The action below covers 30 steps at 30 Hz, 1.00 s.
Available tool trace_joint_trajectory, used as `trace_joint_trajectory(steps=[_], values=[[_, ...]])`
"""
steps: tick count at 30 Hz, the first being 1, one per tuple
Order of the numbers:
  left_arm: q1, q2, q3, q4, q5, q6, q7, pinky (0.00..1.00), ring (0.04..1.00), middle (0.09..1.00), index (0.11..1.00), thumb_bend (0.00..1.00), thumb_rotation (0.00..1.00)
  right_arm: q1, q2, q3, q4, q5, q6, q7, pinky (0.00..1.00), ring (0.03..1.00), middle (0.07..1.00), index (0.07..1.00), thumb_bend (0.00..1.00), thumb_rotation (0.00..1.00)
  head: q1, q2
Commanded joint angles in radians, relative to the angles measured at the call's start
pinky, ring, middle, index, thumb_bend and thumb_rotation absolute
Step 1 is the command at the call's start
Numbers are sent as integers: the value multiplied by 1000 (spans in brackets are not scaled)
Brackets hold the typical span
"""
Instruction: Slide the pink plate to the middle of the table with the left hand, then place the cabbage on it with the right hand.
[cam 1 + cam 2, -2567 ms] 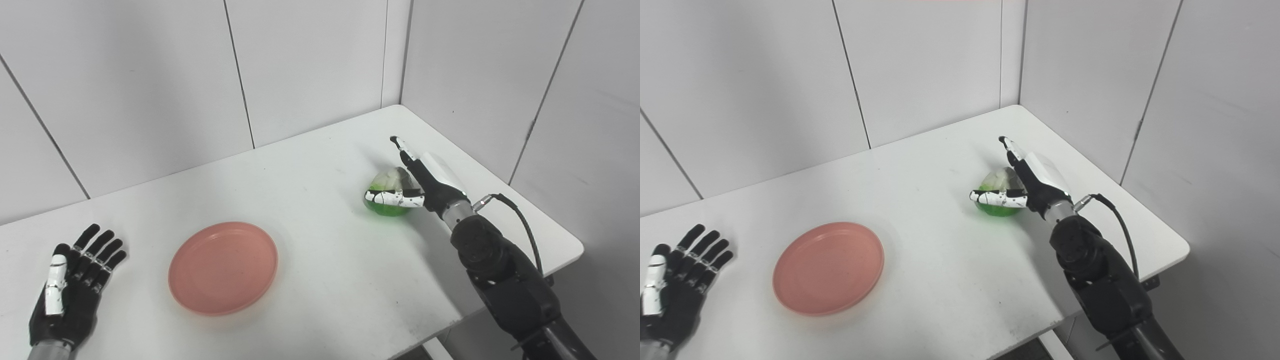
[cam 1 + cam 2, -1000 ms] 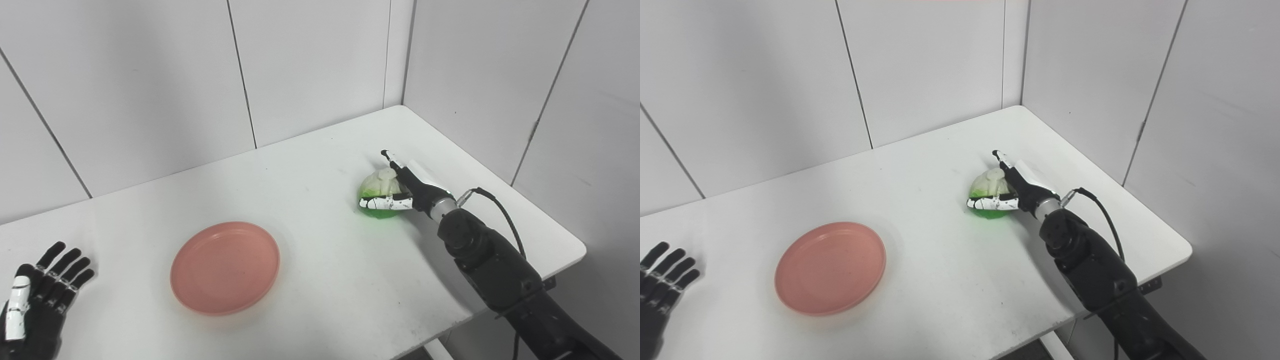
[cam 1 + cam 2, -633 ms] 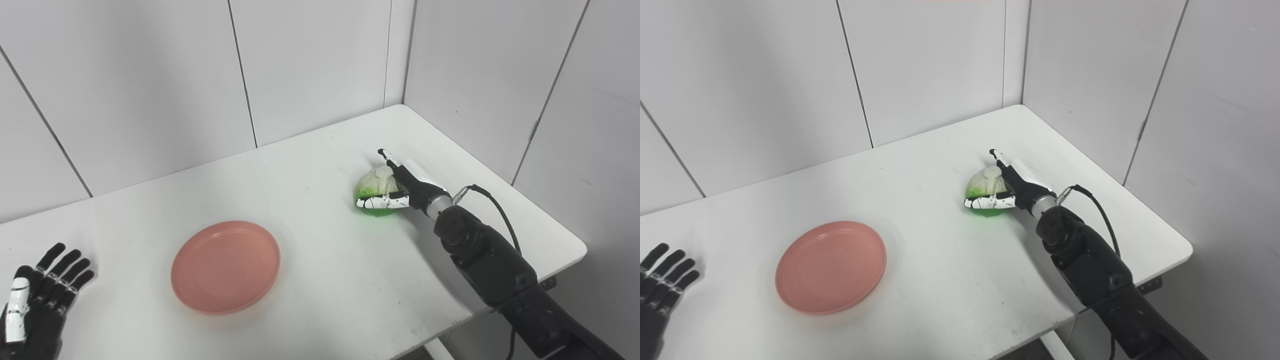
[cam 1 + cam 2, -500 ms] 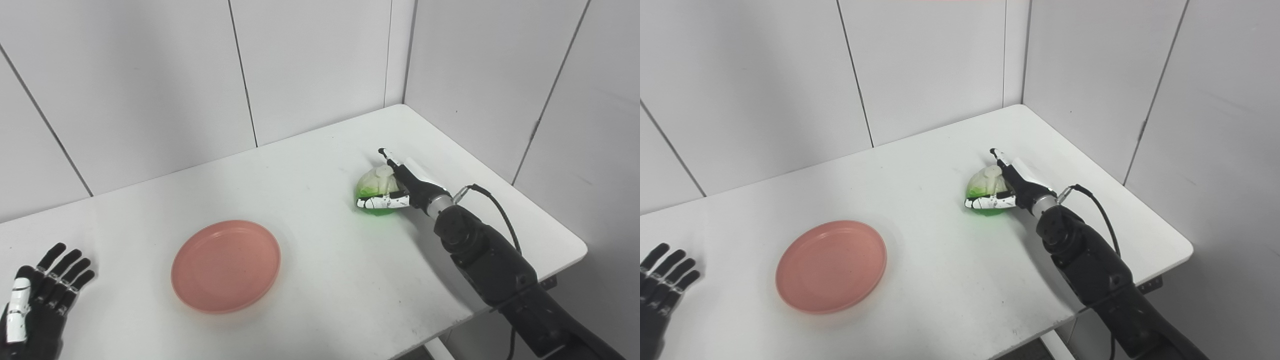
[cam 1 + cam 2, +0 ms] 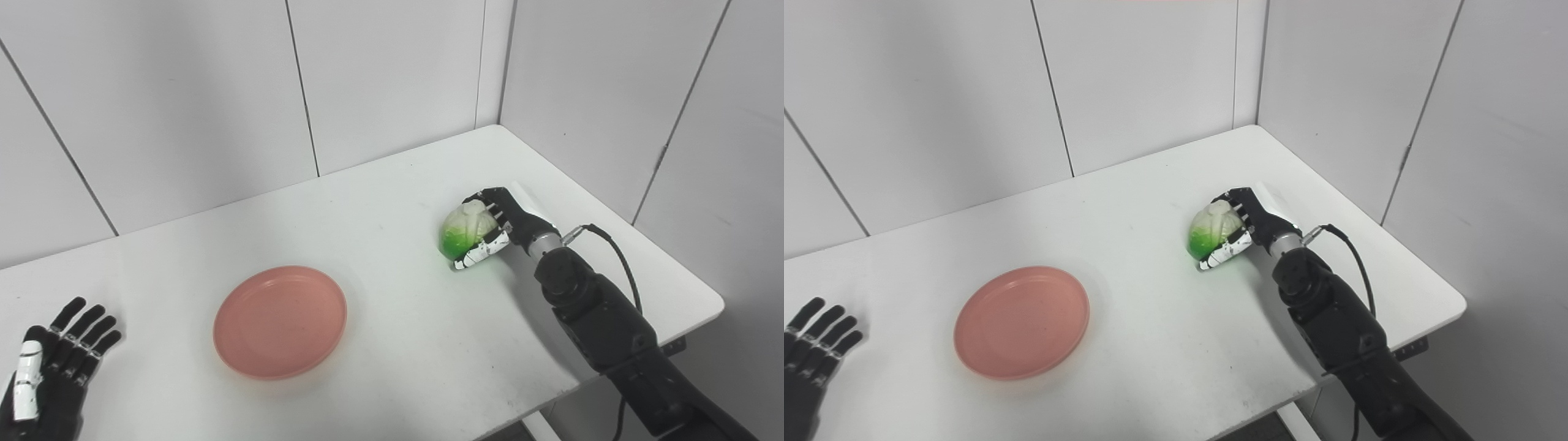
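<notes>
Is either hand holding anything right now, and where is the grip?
The right robot hand is closed on the cabbage, fingers over its pale top, thumb under its green side. The left robot hand is open, holding nothing.

The round plastic plate (image 5: 280,321) is plain salmon pink. The leafy cabbage (image 5: 467,233) fades from pale cream on top to bright green below. Both robot hands, the right hand (image 5: 497,225) and the left hand (image 5: 46,380), are black with black-speckled white thumb segments. The smooth table (image 5: 392,343) is white.
</notes>
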Motion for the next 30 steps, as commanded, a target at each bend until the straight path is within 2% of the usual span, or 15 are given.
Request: trace_joint_trajectory(steps=[1, 5, 9, 19, 24, 30], values=[[57, -15, -17, 36, 17, 87, 23, 790, 797, 801, 795, 571, 806, -25, -3, -2, -6, -7, -11, -7, 382, 423, 459, 514, 532, 0, 1, 1], [57, -17, -15, 34, 10, 90, 20, 790, 797, 802, 797, 571, 803, -28, 12, -17, -4, 1, -8, -31, 361, 409, 456, 512, 528, 0, 2, 2], [56, -15, -20, 41, 15, 81, 19, 813, 811, 812, 808, 567, 821, -31, 24, -31, 1, 1, -13, -53, 380, 427, 464, 502, 530, 0, 3, 2], [56, -22, -23, 40, 11, 74, 16, 794, 806, 811, 807, 578, 805, -27, 28, -42, -8, 12, -33, -66, 384, 434, 462, 506, 529, 0, 16, -1], [56, -29, -25, 38, 6, 69, 10, 788, 802, 809, 806, 581, 788, -27, 26, -45, -48, 22, -60, -62, 380, 434, 463, 508, 528, 0, 30, -5], [73, -49, -39, -17, 12, 90, 39, 798, 813, 822, 814, 575, 792, -47, 31, -37, -131, 42, -78, -43, 375, 430, 459, 515, 527, 0, 54, -10]])
